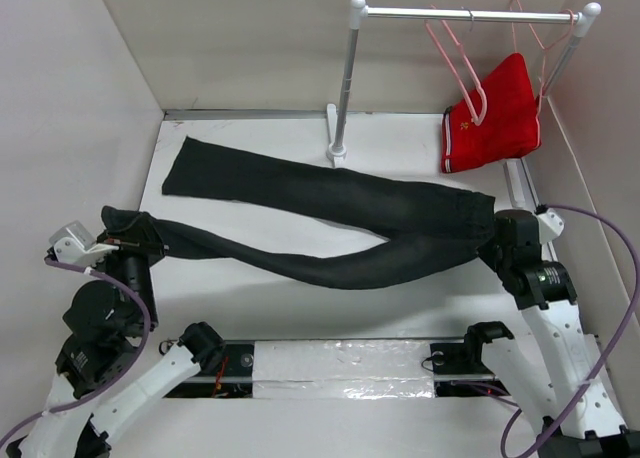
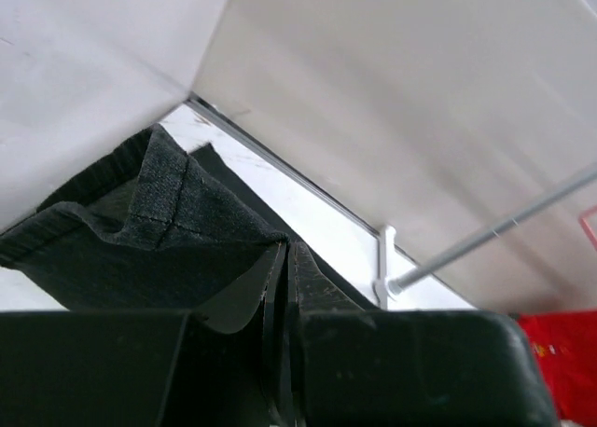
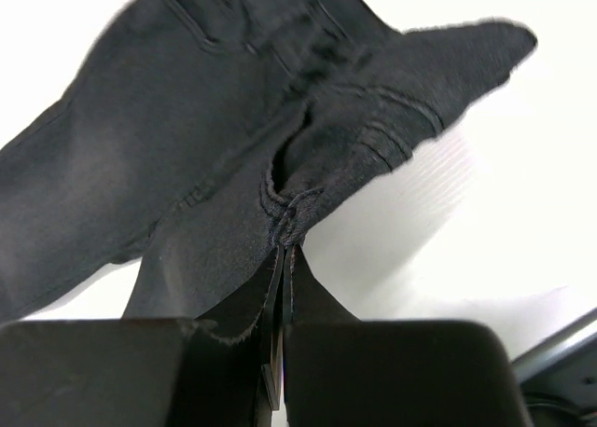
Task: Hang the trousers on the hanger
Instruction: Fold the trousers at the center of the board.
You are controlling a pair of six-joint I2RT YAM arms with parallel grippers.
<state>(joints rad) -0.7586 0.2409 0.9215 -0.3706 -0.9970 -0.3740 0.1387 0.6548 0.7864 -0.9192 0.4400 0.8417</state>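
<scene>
Left gripper (image 2: 284, 259) at the near left of the table (image 1: 290, 308): jaws fully closed, pinching the cuff of one leg of the trousers (image 1: 330, 203). The cuff is bunched and raised well off the surface. Right gripper (image 3: 284, 254) at the right side: also clamped tight, with a fold of denim at the waist end caught between the fingers. The trousers are spread across the table between the two grippers, waist to the right. The second leg lies flat, running to the far left corner. The hanger (image 1: 455, 63) is up on the rail (image 1: 420, 14) at the far right, just left of the red shorts (image 1: 497, 113), well apart from the trousers.
</scene>
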